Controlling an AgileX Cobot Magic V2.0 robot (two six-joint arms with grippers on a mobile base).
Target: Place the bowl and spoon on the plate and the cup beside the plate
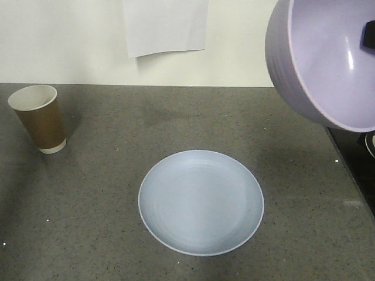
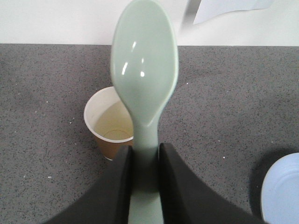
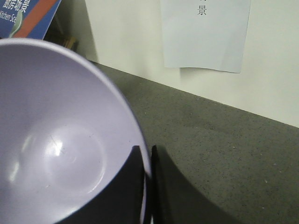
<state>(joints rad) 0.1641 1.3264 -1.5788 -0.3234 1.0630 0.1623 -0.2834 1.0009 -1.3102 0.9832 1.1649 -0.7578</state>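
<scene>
**1. Grip state.** We recorded the right gripper (image 3: 148, 156) closed on the rim of the lavender bowl (image 3: 60, 140). One finger sat inside the wall and one outside, with only the rim between them. The left gripper (image 2: 145, 154) was closed on the flat handle of the mint-green spoon (image 2: 145, 60), and the handle filled the narrow gap.

**2. Positions.** In the front view the bowl hung tilted in the air at the frame's 1 o'clock corner, its mouth turned toward the camera. The pale blue plate (image 1: 201, 202) lay bare on the grey counter (image 1: 88, 222). The brown paper cup (image 1: 40, 117) stood upright at the plate's 10 o'clock, well apart from it.

**3. Governing relation.** The plate lay at 7 o'clock from the held bowl. We therefore judged the right arm the nearer one and the bowl the first item to set down, after levelling. The spoon's long axis ran in line with the left gripper, with the scoop pointing to 12 o'clock in the left wrist view. In that view the plate's edge showed at 4 o'clock.

**4. Limits of view.** The front view cut off the bowl at its right edge and showed only a dark fragment of the right gripper. It did not show the left arm. The right wrist view showed no plate. The spoon's handle end ran out of frame. We could not tell the bowl's height over the counter.
</scene>
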